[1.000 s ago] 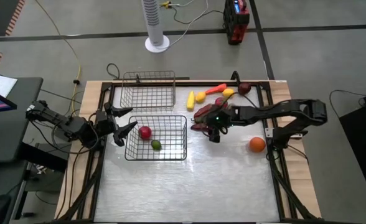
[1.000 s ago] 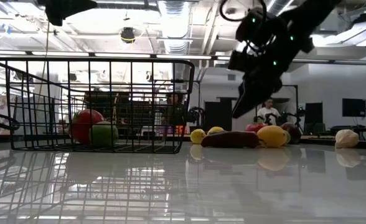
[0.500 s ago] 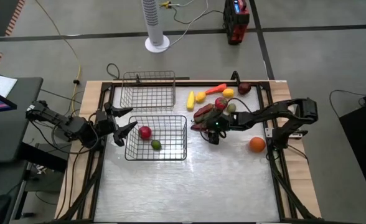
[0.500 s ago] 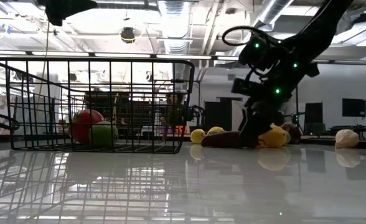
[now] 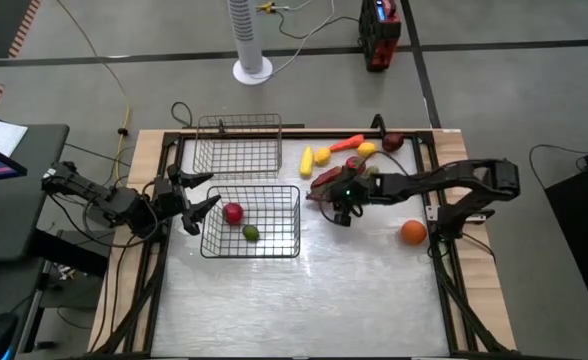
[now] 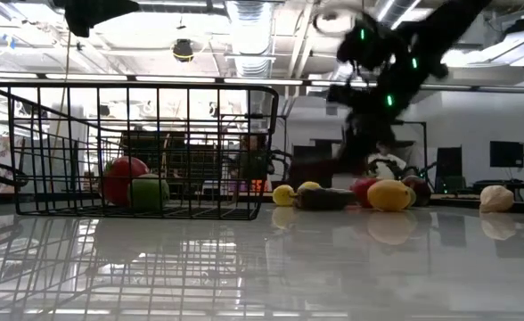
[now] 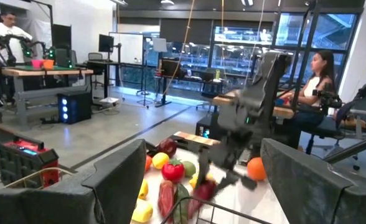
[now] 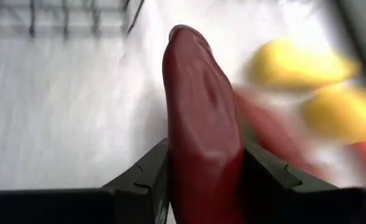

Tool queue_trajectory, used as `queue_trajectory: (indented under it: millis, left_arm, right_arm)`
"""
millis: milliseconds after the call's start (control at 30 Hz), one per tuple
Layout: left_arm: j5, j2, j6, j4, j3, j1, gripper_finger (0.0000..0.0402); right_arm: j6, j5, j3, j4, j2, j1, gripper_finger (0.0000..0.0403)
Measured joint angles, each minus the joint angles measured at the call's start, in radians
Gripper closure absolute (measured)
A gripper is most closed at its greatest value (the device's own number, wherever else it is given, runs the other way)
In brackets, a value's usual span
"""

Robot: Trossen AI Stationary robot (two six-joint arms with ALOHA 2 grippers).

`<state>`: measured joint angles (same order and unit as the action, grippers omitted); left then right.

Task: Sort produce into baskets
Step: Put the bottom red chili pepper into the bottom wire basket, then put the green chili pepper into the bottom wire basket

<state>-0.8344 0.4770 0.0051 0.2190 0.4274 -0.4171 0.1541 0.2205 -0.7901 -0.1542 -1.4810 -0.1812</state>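
Observation:
My right gripper hangs over the produce pile at the table's far right, shut on a long dark red pepper. More produce lies around it: yellow pieces, an orange carrot and an orange round fruit. The dark wire basket holds a red round fruit and a green one. The silvery basket stands behind it. My left gripper waits open at the dark basket's left end. My right gripper pinches the dark red pepper between its two fingers, one on each long side. The pepper runs forward past the fingertips, along them. In the low view the pepper hangs tilted below the gripper, clear of the table.
A dark long vegetable and round produce stay on the table under the right gripper. The near half of the table is bare white surface. A fan stand and a red device are on the floor beyond the table.
My right gripper went down onto the produce pile, shut on the dark red pepper and rose again. The pepper has come up off the table with it.

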Motion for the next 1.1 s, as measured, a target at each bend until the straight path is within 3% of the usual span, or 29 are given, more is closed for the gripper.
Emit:
queue_trajectory:
  millis: [100, 200, 400, 533, 600, 767, 933, 1100]
  left_arm:
    - [-0.001, 0.0, 0.01, 0.009, 0.0, 0.0, 0.0097]
    - [-0.003, 0.0, 0.011, 0.01, 0.0, 0.0, 0.0097]
    - [-0.009, 0.0, 0.015, 0.01, 0.0, 0.0, 0.0097]
    - [-0.01, 0.0, 0.016, 0.011, 0.0, 0.0, 0.0097]
    - [-0.01, 0.0, 0.014, 0.011, 0.0, 0.0, 0.0097]
    - [-0.009, 0.0, -0.01, -0.01, 0.0, 0.0, 0.0097]
    - [-0.01, 0.0, -0.003, -0.011, 0.0, 0.0, 0.0097]
    - [-0.009, 0.0, -0.01, -0.011, 0.0, 0.0, 0.0097]
  right_arm:
    - [0.043, 0.068, -0.091, -0.052, 0.072, 0.009, 0.0219]
    - [0.061, 0.064, -0.181, -0.035, 0.12, 0.013, 0.0187]
    - [0.057, -0.14, -0.289, 0.057, 0.088, 0.069, 0.016]
    - [0.062, -0.188, -0.31, 0.159, -0.024, 0.135, 0.016]
    - [0.091, -0.18, -0.335, 0.145, -0.081, 0.16, 0.016]
    - [0.085, -0.024, -0.44, -0.121, -0.11, 0.174, 0.0159]
    - [-0.02, -0.034, -0.366, -0.247, -0.063, 0.12, 0.0159]
    - [-0.074, 0.012, -0.196, -0.2, 0.02, 0.084, 0.0158]
